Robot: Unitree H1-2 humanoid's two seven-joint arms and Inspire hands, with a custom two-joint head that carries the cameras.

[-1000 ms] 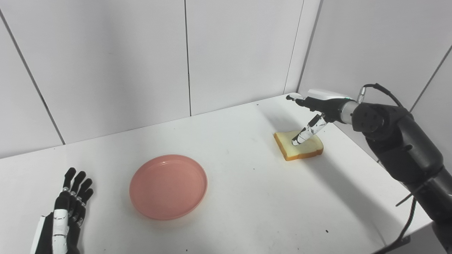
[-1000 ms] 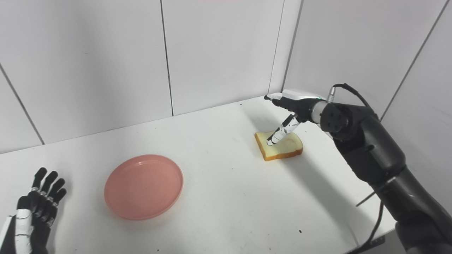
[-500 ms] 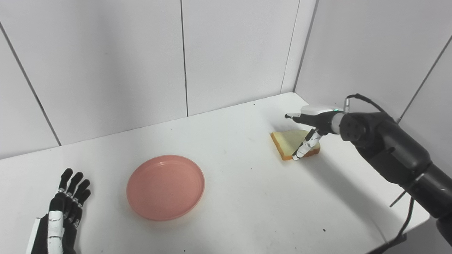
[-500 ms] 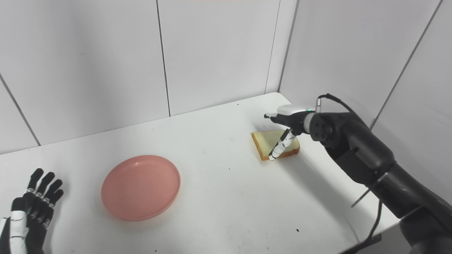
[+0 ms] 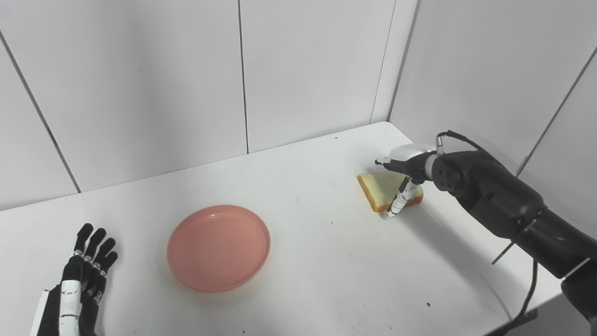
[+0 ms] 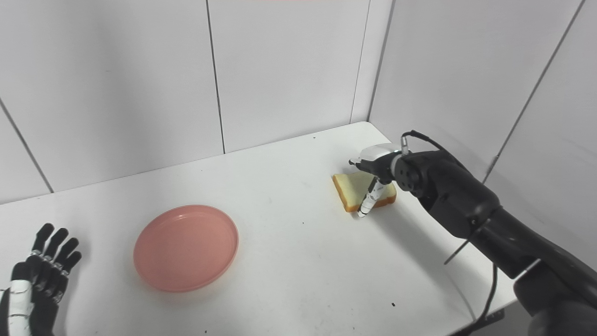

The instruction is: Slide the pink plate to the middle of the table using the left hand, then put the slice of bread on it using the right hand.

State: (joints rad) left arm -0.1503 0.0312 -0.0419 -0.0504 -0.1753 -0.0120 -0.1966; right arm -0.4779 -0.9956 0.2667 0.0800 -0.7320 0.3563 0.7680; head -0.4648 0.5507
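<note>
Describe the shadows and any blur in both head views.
Left eye view: sharp throughout; the right hand and its arm throw a soft grey shadow across the table, and the pink plate has a faint shadow along its near rim. Right eye view: the same soft, even light, no glare; the slice of bread stays crisp.

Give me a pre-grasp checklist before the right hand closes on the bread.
1. Plate in place, nothing on it: ok.
2. Bread flat on the table, far right, near the edge: ok.
3. Right hand at the bread, fingers over its top, thumb down by its near edge: ok.
4. Bread gripped: not ok; it has not left the table.
5. Thumb under the bread or only beside it: cannot tell.
6. Left hand open at the near left, apart from the plate: ok.
</note>
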